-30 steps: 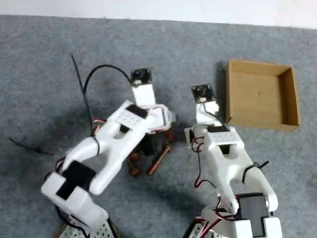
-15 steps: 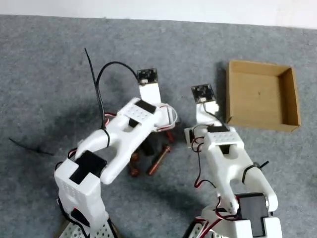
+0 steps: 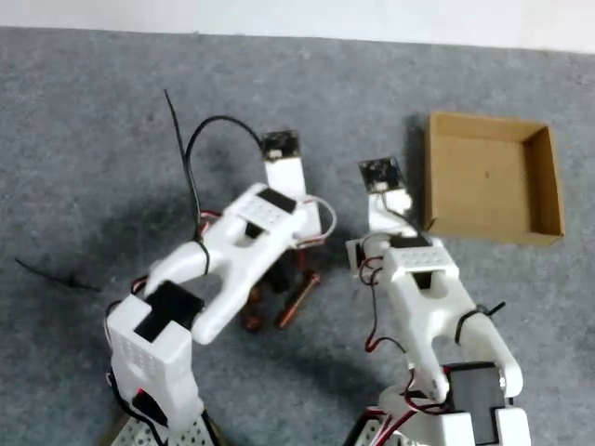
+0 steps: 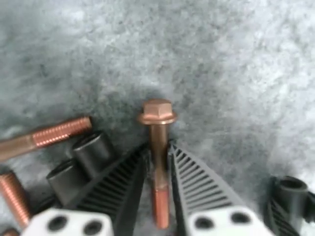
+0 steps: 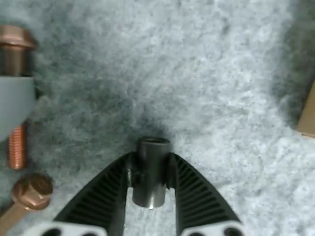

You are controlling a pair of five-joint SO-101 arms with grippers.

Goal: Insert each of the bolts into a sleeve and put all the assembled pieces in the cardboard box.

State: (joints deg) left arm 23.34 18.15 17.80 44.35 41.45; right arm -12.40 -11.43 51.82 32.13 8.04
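left claw (image 4: 158, 147) pinches bolt (image 4: 157, 114) lengthwise, head outward; right claw (image 5: 150, 158) pinches sleeve (image 5: 149, 174) lengthwise.

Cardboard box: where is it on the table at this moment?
In the high view the cardboard box lies on the grey carpet at the right side, close beside the right arm's wrist, away from the loose bolts.

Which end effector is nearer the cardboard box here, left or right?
Right. The right end effector, shut on a sleeve, sits close beside the cardboard box; the left end effector, gripping a bolt, is farther away by the loose bolts.
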